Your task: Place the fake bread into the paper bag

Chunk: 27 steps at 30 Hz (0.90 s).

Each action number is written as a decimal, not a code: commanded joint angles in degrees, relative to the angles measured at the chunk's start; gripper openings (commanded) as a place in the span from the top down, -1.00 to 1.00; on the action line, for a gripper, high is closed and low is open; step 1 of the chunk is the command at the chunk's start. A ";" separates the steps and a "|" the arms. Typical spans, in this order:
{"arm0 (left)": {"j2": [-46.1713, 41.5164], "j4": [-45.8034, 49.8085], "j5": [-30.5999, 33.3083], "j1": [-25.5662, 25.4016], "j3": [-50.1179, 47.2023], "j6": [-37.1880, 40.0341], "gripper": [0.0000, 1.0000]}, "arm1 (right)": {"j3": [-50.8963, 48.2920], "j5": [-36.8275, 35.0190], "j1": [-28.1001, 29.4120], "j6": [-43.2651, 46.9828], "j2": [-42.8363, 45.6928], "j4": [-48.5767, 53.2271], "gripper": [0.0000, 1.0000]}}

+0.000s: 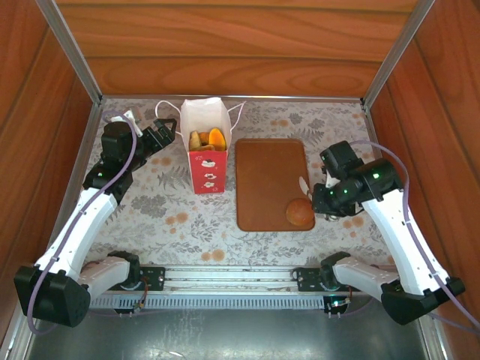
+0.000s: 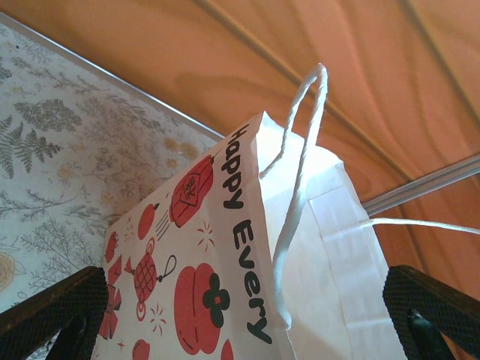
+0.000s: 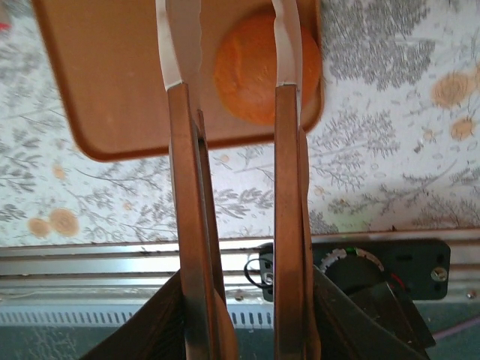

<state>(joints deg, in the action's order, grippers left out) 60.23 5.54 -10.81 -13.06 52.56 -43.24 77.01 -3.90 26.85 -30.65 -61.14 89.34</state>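
We see left end effector [image 1: 166, 135] wide open beside the paper bag [image 1: 206, 169], pastries [image 1: 208, 139] inside. Right end effector [image 1: 328, 196] grips tongs [image 3: 187, 187] over 1 round bun [image 1: 300, 214] on the board [image 1: 270, 180]; 1 tip crosses over the bun, so we expect squeezing may roll it away

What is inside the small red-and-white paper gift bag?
Through the open top of the paper bag, a few golden-brown and orange toy pastries show; its walls hide anything lying deeper.
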 commanded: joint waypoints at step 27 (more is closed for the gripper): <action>2.19 -1.90 -1.02 0.49 -0.80 -0.62 -1.00 | -11.47 0.89 -0.57 -3.01 1.73 -0.90 0.02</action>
<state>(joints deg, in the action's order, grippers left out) 62.63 5.06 -10.92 -13.06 52.51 -43.55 66.02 -4.14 26.85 -33.10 -59.29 88.88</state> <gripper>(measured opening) 0.998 0.486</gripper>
